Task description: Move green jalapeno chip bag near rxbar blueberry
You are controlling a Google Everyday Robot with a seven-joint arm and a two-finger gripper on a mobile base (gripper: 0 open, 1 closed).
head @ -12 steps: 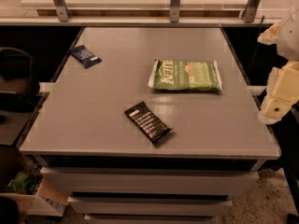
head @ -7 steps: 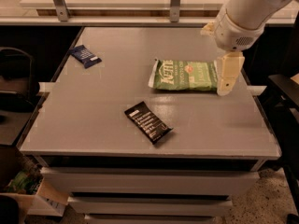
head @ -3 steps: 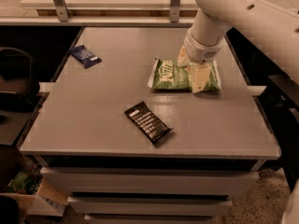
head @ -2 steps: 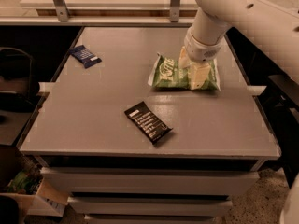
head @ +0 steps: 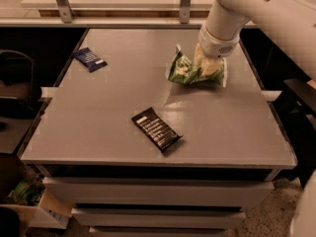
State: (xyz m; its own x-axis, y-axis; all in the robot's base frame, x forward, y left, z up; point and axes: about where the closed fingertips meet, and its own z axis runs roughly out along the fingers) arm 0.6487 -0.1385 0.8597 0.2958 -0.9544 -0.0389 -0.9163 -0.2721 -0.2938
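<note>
Toward the back right of the grey, matte table [head: 118, 88] is the green chip bag [head: 182, 72], a crinkly packet now bunched into a crumpled wedge. Its left end is peaked upward and its pale right end hangs just above the surface. The claw [head: 207, 65] comes down on the bag's middle from above, its cream fingers [head: 202, 62] pinched into the foil and gripping it. Much of the bag's printing is covered by them or folded out of sight, so the lettering cannot be read. A thick, smooth white arm [head: 237, 9] rises from the claw and runs off the top right corner.

The blue bar [head: 90, 59] – small, flat, rectangular, dark, with faint pale print too small to read – sits near the table's back left edge, well apart from the bag. A black bar wrapper [head: 156, 129] with white stripes lies slanted near the front middle, closer to the bag than the blue bar is.

Below the tabletop are pale drawer fronts [head: 148, 194], cut off at the bottom. A cardboard box [head: 34, 209] at the lower left is half in shadow – its contents are hard to make out.
</note>
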